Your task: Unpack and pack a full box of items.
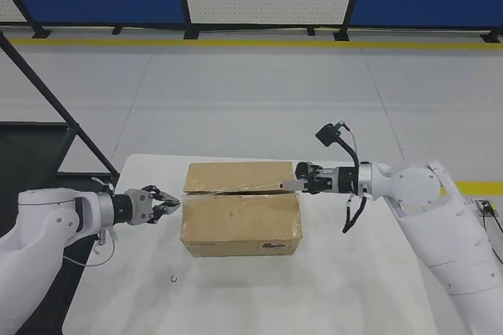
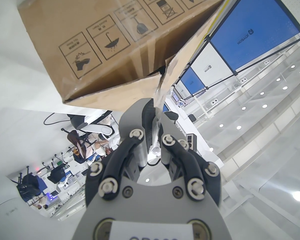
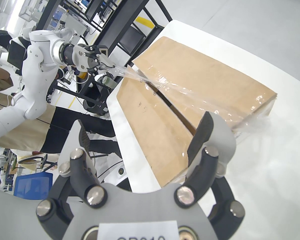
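Left claw (image 1: 163, 203) pinched shut on a strip of clear tape (image 2: 157, 103), just off the left end of the box (image 1: 241, 219). Tape squeezed flat between the two fingers, then pulled tight from there to the box top and along the thin dark gap between the two flaps. Left arm held low and level, coming in from the left side of the table (image 1: 352, 285), wrist pointing straight at the box.

Right claw (image 3: 143, 136) open wide at the other end of the box, up by its top edge. One finger (image 3: 207, 131) right at the fold of the tape over that end, the other finger well apart from it, off to the side. Touching the box or not: hard to tell. Right arm bent at the elbow, lower part level, pointing back at the left claw across the box.

Box brown, made of cardboard, sitting flat near the middle of the white table, flaps down. A tiny dark ring (image 1: 174, 279) on the table in front of the box, near its left corner.
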Controlling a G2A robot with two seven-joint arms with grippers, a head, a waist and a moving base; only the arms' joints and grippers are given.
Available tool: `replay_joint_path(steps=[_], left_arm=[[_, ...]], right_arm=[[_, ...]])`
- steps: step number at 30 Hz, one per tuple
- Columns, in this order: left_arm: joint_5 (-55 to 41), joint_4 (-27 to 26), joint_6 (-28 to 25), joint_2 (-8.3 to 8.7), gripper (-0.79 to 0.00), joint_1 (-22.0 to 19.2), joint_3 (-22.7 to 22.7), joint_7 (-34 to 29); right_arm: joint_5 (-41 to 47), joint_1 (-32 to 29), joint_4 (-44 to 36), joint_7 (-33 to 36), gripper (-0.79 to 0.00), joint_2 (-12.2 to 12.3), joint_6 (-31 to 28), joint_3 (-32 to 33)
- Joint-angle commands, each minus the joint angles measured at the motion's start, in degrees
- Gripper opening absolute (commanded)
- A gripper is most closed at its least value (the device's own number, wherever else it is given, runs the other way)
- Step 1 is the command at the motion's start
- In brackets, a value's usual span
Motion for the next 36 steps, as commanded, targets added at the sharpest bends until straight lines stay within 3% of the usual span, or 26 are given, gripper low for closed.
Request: replay_joint_path(steps=[1,14,24,30,36], left_arm=[[0.1,0.0,0.0,0.43,-0.785,-0.2,0.6,-1.0],[1.2,-0.3,0.0,3.26,-0.785,-1.0,3.0,-8.8],[7.7,-2.0,-0.2,5.22,-0.785,-2.2,3.8,-16.7],[12.4,-2.5,-4.6,5.99,-0.785,-0.4,1.9,-19.1],[17.6,-4.3,-11.1,6.63,-0.785,2.2,0.1,-20.2]], right_arm=[[-0.3,-0.2,-0.5,-1.6,0.000,-0.2,-1.8,-0.4],[-0.9,1.6,0.9,-4.5,0.000,-1.5,-5.0,-4.4],[-2.0,2.8,2.2,-5.0,0.000,-2.1,-5.8,-6.4],[-1.7,3.8,4.1,-8.3,0.000,-2.5,-3.3,-6.2],[-1.0,5.0,6.1,-7.4,0.000,-3.3,-3.0,-7.8]])
